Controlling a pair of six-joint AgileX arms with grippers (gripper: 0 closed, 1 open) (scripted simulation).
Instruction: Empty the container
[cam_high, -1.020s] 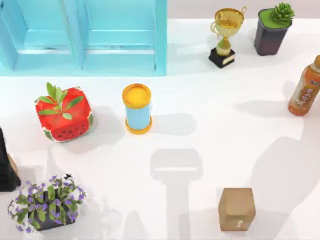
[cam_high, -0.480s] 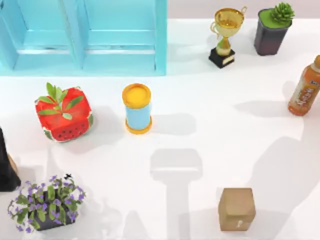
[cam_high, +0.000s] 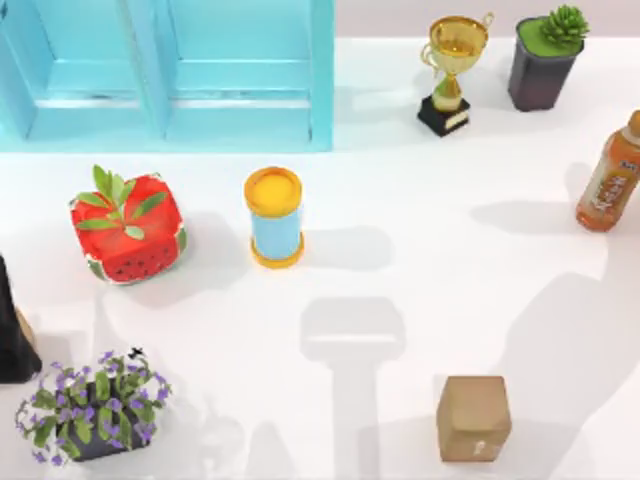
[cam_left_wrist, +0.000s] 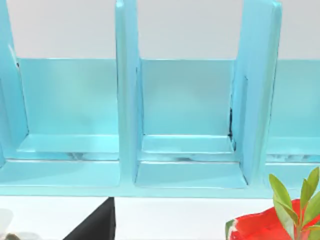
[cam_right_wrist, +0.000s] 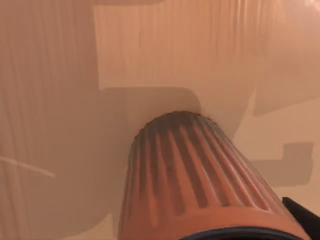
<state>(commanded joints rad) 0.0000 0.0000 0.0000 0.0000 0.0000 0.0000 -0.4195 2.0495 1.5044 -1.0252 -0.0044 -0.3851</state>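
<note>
The orange drink bottle (cam_high: 608, 185) stood at the right edge of the white desk (cam_high: 420, 290), leaning a little, with its cap on. The right wrist view looked from very close at a ribbed orange container (cam_right_wrist: 200, 175). I could not tell how open the right hand or the left hand was, or if either held anything. A blue can with a yellow lid (cam_high: 274, 216) stood near the middle of the desk. A red pot with leaves (cam_high: 128, 228) sat to its left. The blue shelf (cam_high: 240, 70) stood at the back. A brown box (cam_high: 473, 417) sat near the front.
</note>
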